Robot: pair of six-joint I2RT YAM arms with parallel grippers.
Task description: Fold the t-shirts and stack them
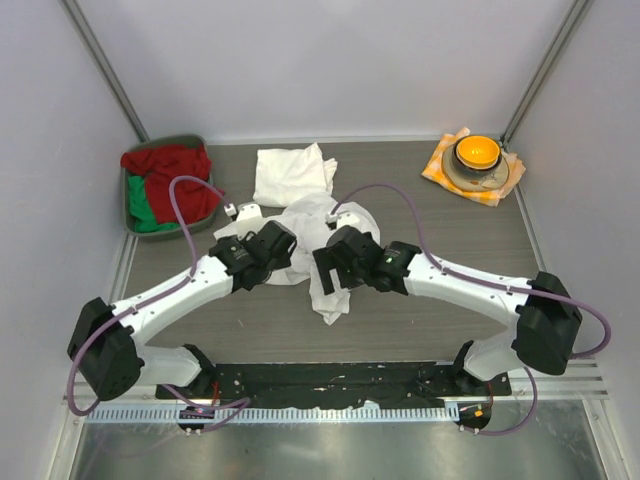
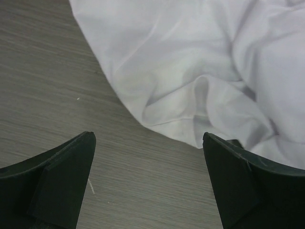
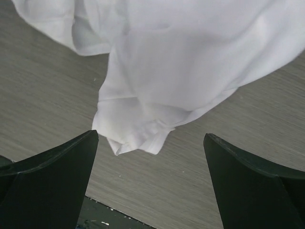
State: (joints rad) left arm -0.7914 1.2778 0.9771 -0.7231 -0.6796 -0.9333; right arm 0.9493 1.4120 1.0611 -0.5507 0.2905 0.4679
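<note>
A crumpled white t-shirt (image 1: 312, 232) lies loose in the middle of the table, with a narrow tail trailing toward the near edge. A second white t-shirt (image 1: 290, 172), folded, lies behind it. My left gripper (image 1: 272, 250) hovers at the crumpled shirt's left edge, open and empty. In the left wrist view the shirt (image 2: 190, 71) fills the upper right, ahead of the left gripper (image 2: 147, 138). My right gripper (image 1: 328, 270) is over the shirt's right side, also open and empty. The right wrist view shows the shirt's tail (image 3: 143, 124) just ahead of the right gripper (image 3: 150, 136).
A green bin (image 1: 130, 200) holding red and green cloth stands at the back left. An orange bowl (image 1: 476, 152) rests on an orange-and-white checked cloth (image 1: 437, 166) at the back right. Grey walls close in the table (image 1: 420, 330) on three sides.
</note>
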